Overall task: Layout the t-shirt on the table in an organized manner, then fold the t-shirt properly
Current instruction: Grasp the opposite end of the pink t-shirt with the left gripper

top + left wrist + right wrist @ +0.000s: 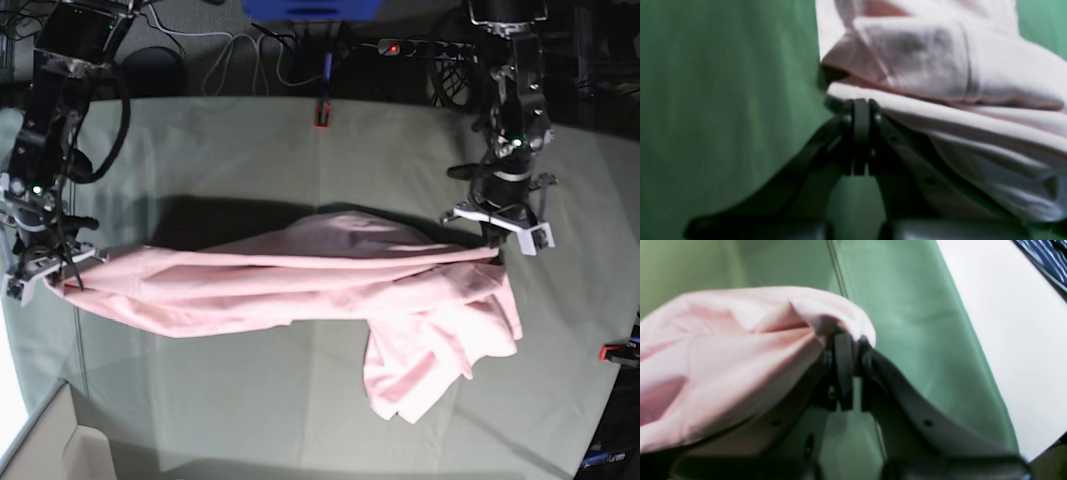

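Nearest you, a loose pink clump of the t-shirt (440,340) sags onto the worktop (250,150). You're mid-layout: the right tool clenches an edge, and the left tool (860,103) is shut empty beside the cloth. Next, draw it taut and lower it flat.

The wide grey-green cloth-covered surface (250,150) lay bare along its far side and near the front left, giving room to pass. The pale pink cotton t-shirt (300,275) stretched across the middle as a long barrier, its bunched folds blocking the right front.
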Tool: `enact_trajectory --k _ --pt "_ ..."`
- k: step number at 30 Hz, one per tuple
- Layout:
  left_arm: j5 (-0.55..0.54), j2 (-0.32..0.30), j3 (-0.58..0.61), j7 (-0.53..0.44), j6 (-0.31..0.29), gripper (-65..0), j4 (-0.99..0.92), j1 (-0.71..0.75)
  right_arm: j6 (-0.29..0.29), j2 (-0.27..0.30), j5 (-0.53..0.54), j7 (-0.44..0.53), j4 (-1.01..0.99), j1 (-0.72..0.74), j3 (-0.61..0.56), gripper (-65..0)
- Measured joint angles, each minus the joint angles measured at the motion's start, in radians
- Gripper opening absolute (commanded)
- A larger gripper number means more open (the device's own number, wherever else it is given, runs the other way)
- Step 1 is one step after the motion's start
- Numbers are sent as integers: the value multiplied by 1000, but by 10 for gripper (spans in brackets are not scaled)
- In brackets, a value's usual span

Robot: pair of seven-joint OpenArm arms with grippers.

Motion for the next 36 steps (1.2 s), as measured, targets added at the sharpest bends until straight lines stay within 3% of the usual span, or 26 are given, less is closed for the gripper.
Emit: enact_trajectory --k 3,6,9,12,19,29,36 --pt "0 10 -2 25 2 -590 -1 -8 0 -16 0 6 0 4 0 -650" --pt "-1 27 0 99 3 -419 1 -16 0 -22 1 4 0 3 -3 -650" --pt "-66 24 -2 96 5 -211 2 -26 0 -21 0 5 0 -3 -3 -650" --pt "-174 10 -2 96 3 -125 2 -29 0 -22 0 4 0 -9 -2 -650" --pt "-320 -39 -2 89 7 -123 -15 -30 0 -22 0 4 0 -11 -2 -650" --pt "-341 -58 -2 92 7 -123 -127 -70 0 -21 0 5 0 -12 -2 -650" --pt "-342 -58 -2 33 6 -124 -181 -96 0 -21 0 5 -1 -24 -2 -650"
